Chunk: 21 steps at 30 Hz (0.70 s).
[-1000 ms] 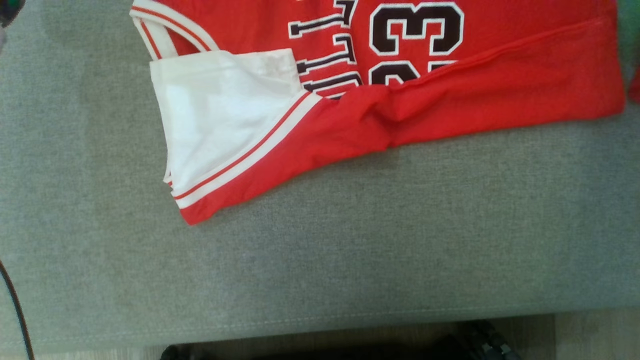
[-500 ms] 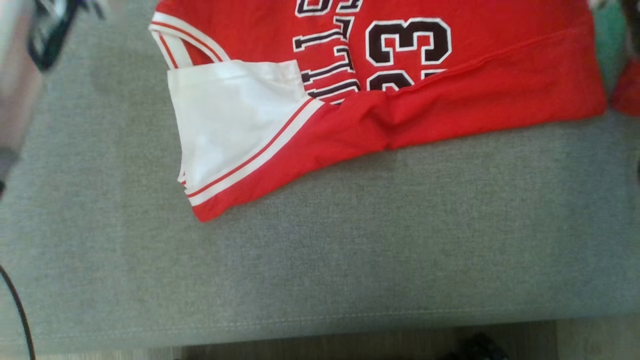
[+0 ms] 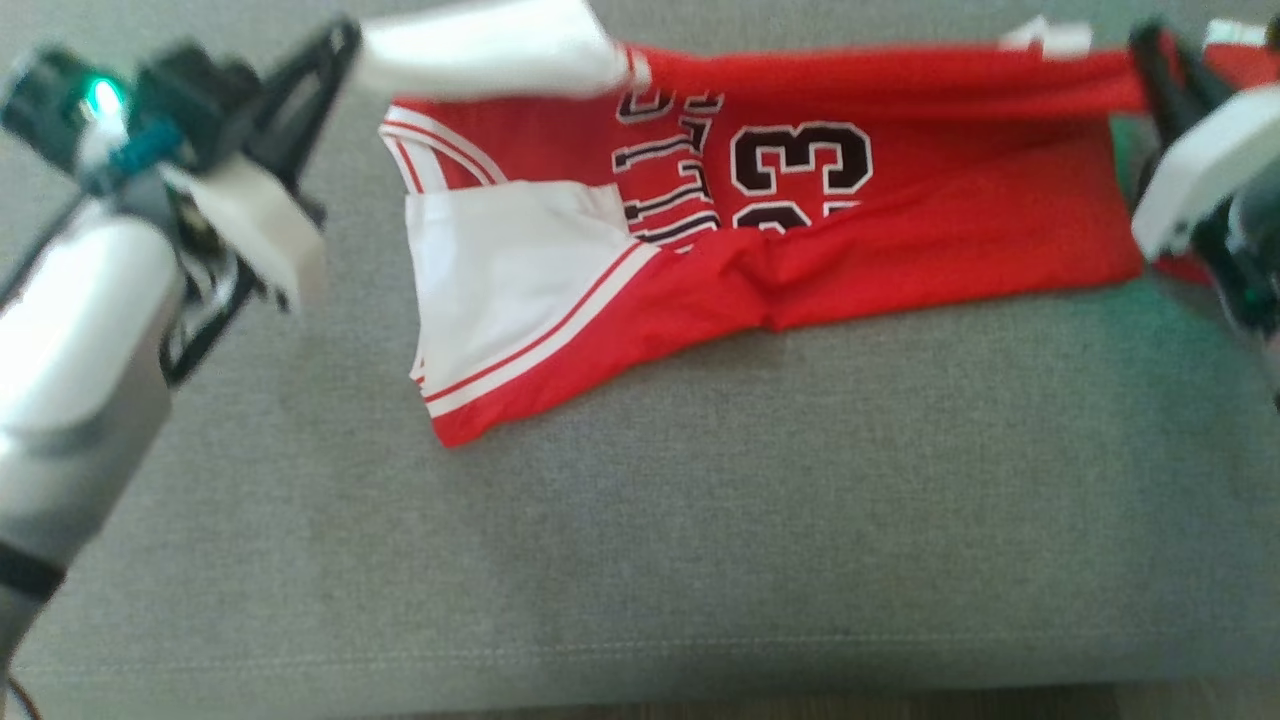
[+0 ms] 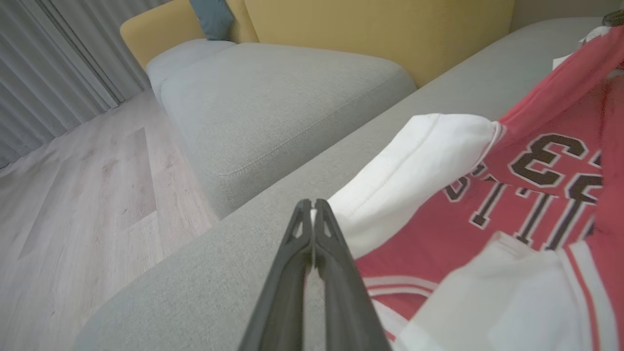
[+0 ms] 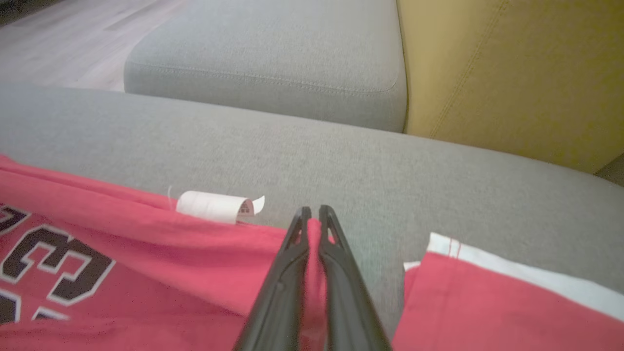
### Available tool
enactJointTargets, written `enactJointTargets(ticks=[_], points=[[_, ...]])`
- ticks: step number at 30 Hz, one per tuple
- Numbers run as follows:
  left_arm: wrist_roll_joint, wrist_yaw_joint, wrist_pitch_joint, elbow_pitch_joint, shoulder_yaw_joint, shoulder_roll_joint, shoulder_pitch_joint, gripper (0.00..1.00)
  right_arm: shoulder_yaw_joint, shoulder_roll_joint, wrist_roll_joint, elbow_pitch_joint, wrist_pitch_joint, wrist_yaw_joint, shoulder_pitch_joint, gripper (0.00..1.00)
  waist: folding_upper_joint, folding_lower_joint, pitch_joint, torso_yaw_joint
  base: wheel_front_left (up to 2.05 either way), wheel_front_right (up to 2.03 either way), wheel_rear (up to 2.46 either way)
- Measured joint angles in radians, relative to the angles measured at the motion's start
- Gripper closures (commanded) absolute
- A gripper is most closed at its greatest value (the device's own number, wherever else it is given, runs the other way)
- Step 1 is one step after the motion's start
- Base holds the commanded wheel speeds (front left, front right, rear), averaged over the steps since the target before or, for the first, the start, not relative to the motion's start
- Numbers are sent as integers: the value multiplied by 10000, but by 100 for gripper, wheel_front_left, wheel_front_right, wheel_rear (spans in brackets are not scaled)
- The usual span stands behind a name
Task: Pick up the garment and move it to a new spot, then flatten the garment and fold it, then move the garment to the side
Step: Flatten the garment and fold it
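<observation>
Grip on red-and-white fabric basketball jersey (image 3: 930,230) numbered 23, far edge raised off grey fabric sofa seat (image 3: 700,520): left gripper (image 4: 312,204) clamped on white corner, right gripper (image 5: 312,212) on red hem.

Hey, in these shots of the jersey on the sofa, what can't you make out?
Head view: lettering on the red basketball jersey, bottom covered by its folded-up hem, top by its lifted white sleeve.
Right wrist view: print on the small white label, too small and blurred.
Right wrist view: red-and-white cloth beside the right pincer, cut off by the edge; whether it's the same jersey is unclear.
</observation>
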Motion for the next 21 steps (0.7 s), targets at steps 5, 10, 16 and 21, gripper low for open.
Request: enactJointTargets(ticks=[5, 10, 16, 21], points=[[-6, 19, 203, -869, -339, 334, 969, 100, 460, -646, 629, -731, 786, 0, 900, 100, 0, 0, -521, 129, 0, 0, 0], [-35, 184, 577, -1724, -669, 487, 1669, 100, 685, -1080, 880, -1227, 1250, 0, 1288, 100, 0, 0, -721, 227, 0, 0, 0], [-299, 213, 1041, -2284, -949, 598, 2197, 100, 989, -1239, 880, -1561, 1674, 0, 1602, 100, 0, 0, -773, 196, 0, 0, 0], [-591, 186, 1511, -2420, -1246, 731, 2625, 100, 1066, -1254, 1197, -1712, 2192, 0, 1838, 0, 0, 0, -899, 113, 0, 0, 0]])
